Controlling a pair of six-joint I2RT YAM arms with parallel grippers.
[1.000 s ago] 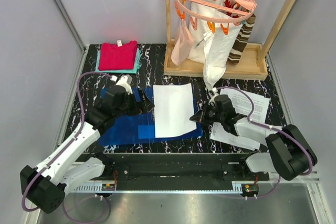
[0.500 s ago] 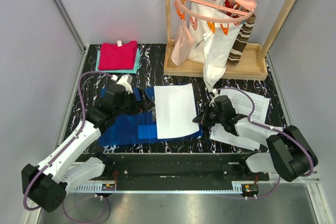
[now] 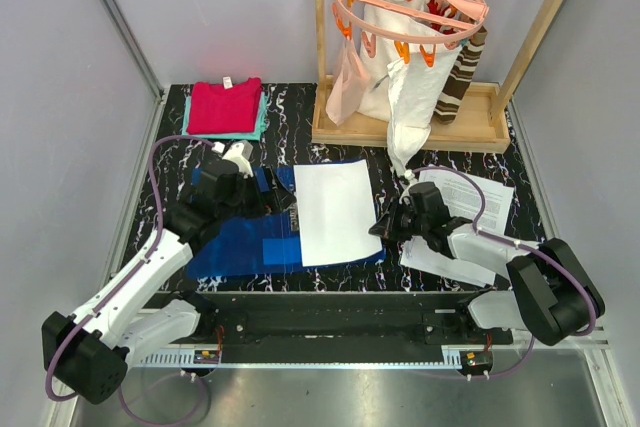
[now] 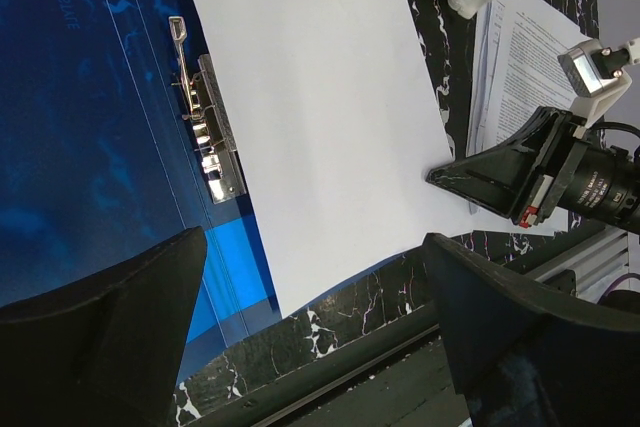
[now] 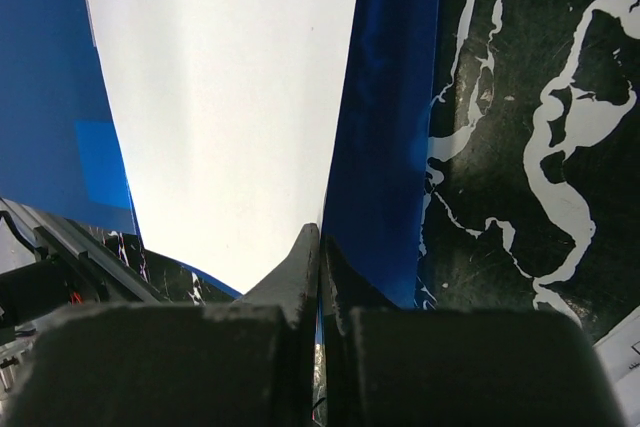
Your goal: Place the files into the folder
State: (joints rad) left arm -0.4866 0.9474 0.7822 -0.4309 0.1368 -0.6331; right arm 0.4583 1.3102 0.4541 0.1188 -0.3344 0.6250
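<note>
- A white sheet [image 3: 332, 209] is laid on the open blue folder [image 3: 235, 242]; printed sheets [image 3: 478, 197] are kept on the table [image 3: 170, 162].
- The left gripper [image 3: 265, 197] jaws are held apart; the right gripper [image 3: 378, 228] jaws are shut at the sheet's edge.
- Paper is likely light and floppy, best pinched at an edge.

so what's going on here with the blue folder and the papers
Two robot arms are filing paper. The blue folder lies open on the table with one white sheet on its right half. The right arm has its jaws shut at that sheet's right edge; the left arm hovers over the folder with jaws wide open, holding nothing. More printed sheets wait on the right.
</note>
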